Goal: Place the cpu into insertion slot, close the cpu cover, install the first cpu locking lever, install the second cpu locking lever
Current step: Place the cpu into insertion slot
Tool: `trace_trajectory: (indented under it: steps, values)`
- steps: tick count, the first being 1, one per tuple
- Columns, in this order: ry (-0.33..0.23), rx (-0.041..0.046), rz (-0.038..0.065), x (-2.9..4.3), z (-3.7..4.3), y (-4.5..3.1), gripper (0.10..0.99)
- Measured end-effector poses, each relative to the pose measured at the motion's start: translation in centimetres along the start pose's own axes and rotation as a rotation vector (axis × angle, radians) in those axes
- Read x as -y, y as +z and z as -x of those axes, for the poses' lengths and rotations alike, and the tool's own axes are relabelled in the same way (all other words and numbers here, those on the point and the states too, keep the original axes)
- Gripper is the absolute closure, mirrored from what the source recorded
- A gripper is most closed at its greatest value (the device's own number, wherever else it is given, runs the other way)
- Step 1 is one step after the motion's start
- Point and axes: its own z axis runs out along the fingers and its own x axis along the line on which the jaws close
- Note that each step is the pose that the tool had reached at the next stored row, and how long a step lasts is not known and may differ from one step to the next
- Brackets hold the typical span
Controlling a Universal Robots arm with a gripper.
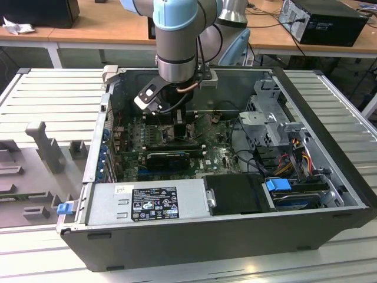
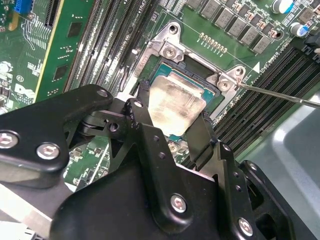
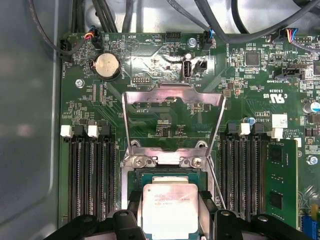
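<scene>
1. Gripper (image 2: 172,112) jaws were drawn in to the width of the cpu (image 3: 167,210), with one black finger (image 2: 142,102) against one edge of the chip and the other finger against the opposite edge.
2. The cpu lay flat between the fingers, pale metal face up, within the dark rim of the insertion slot (image 3: 170,174). Whether it was fully seated or held just above the contacts could not be told.
3. The cpu cover (image 3: 172,94) stood swung up on its hinge just beyond the slot. Its silvery frame was open, and the green board showed through its window.
4. A thin metal locking lever (image 2: 280,95) ran outward from one corner of the socket bracket, angled clear of the slot and not latched.
5. Long black memory slots (image 3: 90,175) flanked the socket on both sides, and a green memory module (image 3: 277,180) sat in one of them.
6. A round coin battery (image 3: 107,65) sat on the motherboard (image 3: 150,50) past the raised cover.
7. In the exterior view, the arm (image 1: 177,35) reached down into the open computer case (image 1: 235,242), which lay on its side on a slatted metal table (image 1: 53,94).
8. A grey power supply (image 1: 147,203) ran along the case's near wall, and a drive cage (image 1: 268,118) stood towards the exterior view's right.
</scene>
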Motion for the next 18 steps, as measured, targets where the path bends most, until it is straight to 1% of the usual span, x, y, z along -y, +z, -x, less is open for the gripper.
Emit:
trace_trajectory:
  steps: [8,10,11,13,18]
  values:
    - [0.0,0.0001,0.0,0.0,0.0,0.02,0.553]
    - [0.0,0.0,0.0,0.0,0.0,0.03,0.541]
    - [0.0,0.0,0.0,0.0,0.0,0.03,0.475]
    - [0.0,-0.0001,0.0,0.0,0.0,0.01,0.475]
    - [0.0,0.0001,0.0,-0.03,0.0,-0.49,0.475]
